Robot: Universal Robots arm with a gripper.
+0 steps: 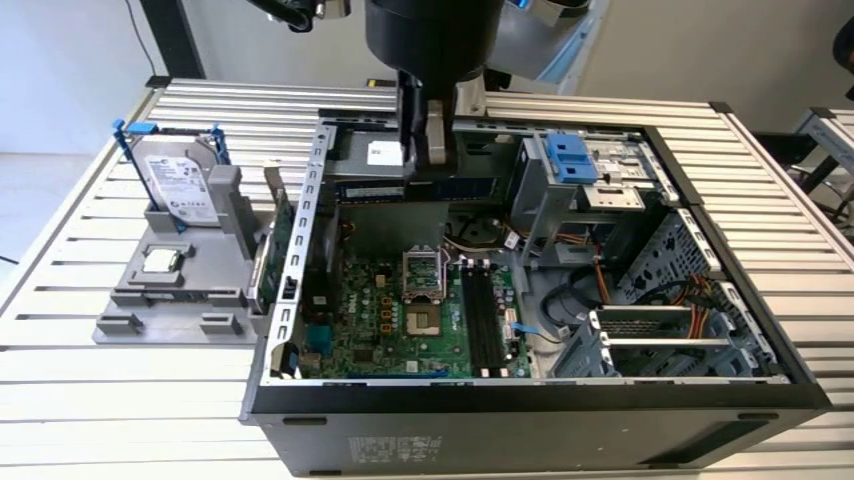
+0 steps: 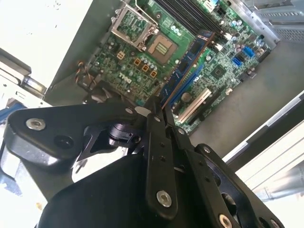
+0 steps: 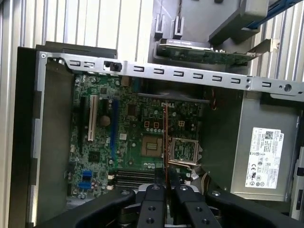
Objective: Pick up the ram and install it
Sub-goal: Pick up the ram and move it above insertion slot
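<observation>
Above the back of the open computer case [image 1: 534,395], my gripper [image 1: 430,165] is shut on the ram [image 1: 387,188], a long slim dark stick held level. In the second wrist view the ram [image 2: 187,61] sticks out from the gripper [image 2: 159,102] over the green motherboard [image 2: 142,71]. The first wrist view has the ram [image 3: 165,142] edge-on between the fingers of the gripper [image 3: 166,183], hanging over the processor socket [image 3: 183,149]. The black memory slots [image 1: 483,320] lie on the motherboard [image 1: 387,320], below and nearer the case front than the ram.
A grey holder [image 1: 147,300] at the exterior view's left carries a hard drive [image 1: 180,180], a small silver chip [image 1: 163,260] and an upright green card [image 1: 274,260]. Inside the case are a drive cage [image 1: 587,165], loose cables [image 1: 627,290] and a power supply [image 3: 266,152].
</observation>
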